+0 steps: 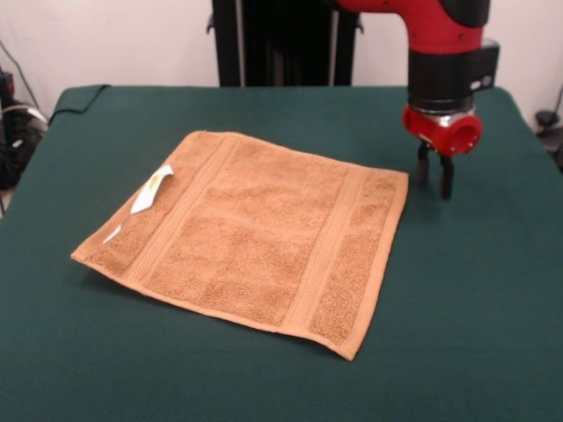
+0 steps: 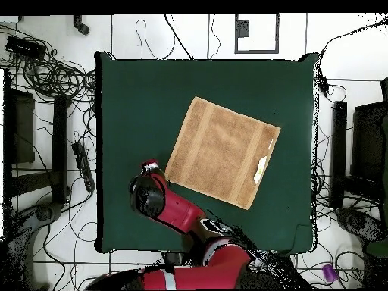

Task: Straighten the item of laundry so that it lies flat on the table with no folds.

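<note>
The small white care label [image 1: 152, 189] sits on the left band of the square orange-tan terry towel [image 1: 255, 233], which lies spread out, looking flat, on the dark green cloth tabletop [image 1: 475, 290]. Right of it hangs the red and black gripper [image 1: 435, 175], empty, fingers narrowly apart. If it dips and drags the near corner, new folds could come.

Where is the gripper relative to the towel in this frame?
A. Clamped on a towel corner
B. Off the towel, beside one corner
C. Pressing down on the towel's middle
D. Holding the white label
B: in the front view the gripper hangs over bare table just beside a corner of the flat towel, gripping nothing.
</note>
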